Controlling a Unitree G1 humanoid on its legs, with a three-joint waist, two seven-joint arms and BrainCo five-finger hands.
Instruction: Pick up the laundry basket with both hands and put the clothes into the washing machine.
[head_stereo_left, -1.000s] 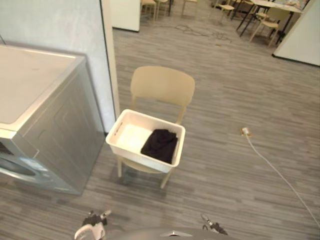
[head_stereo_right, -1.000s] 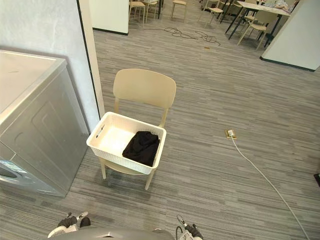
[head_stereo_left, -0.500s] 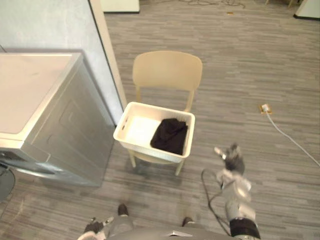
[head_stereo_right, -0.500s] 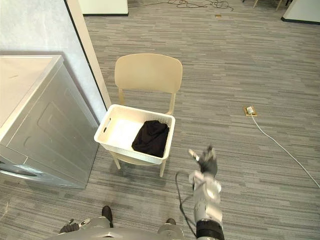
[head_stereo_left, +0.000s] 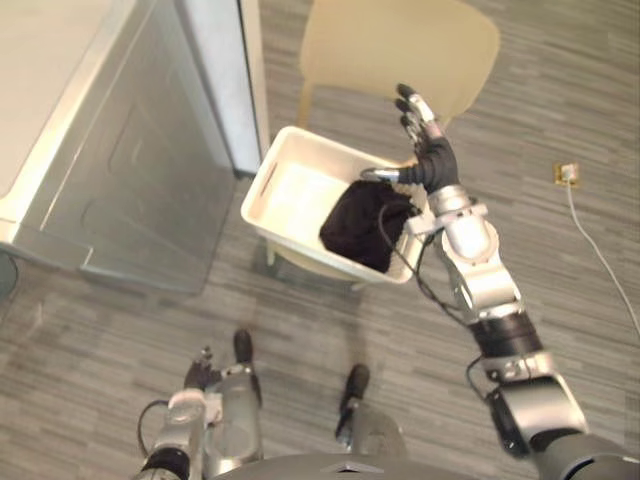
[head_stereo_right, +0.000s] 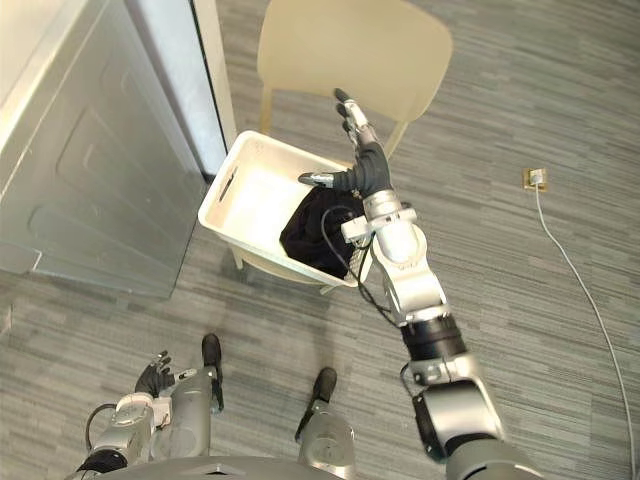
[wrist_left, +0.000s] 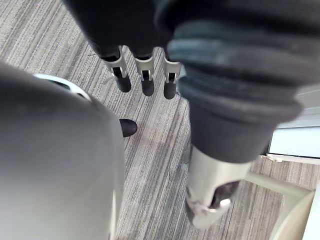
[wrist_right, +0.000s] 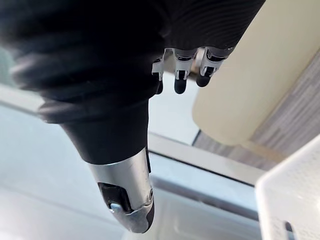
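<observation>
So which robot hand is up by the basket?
The right robot hand, open, up by the basket; the left robot hand hangs low near the floor.

White basket on chair, dark clothes inside, right robot hand spread above

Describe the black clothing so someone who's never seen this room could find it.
Beside the large silver-grey metal washing machine stands a beige plastic chair, with a white rectangular plastic laundry basket on its seat. The crumpled black garment lies in the basket's end farther from the machine, the only cloth inside.
</observation>
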